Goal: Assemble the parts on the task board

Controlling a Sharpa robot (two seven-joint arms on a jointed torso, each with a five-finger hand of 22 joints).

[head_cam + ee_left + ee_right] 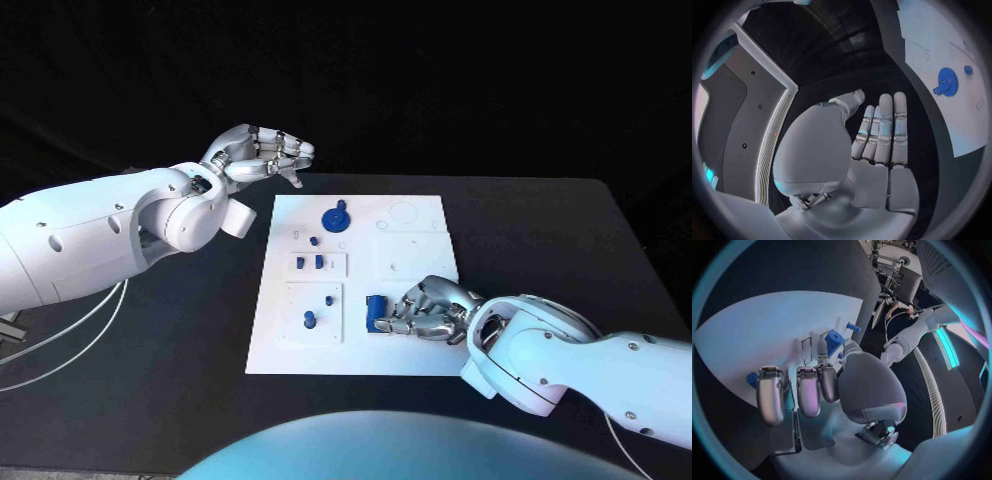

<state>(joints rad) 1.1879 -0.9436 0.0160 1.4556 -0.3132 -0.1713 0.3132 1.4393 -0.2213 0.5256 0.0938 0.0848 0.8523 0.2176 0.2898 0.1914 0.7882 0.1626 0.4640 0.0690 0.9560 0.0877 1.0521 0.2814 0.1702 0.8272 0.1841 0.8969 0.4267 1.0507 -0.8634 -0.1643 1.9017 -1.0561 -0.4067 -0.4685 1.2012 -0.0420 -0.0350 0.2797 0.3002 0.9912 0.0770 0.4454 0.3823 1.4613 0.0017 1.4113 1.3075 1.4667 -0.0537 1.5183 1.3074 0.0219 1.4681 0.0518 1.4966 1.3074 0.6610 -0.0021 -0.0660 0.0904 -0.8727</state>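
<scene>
White and empty, the left hand [263, 153] hovers off the far left corner of the white board [281, 345], fingers loosely apart. Further right, the right hand [423, 312] curls around a blue block [376, 312] on the board's near half; it should probably keep it upright and press gently. No readable writing appears.
</scene>
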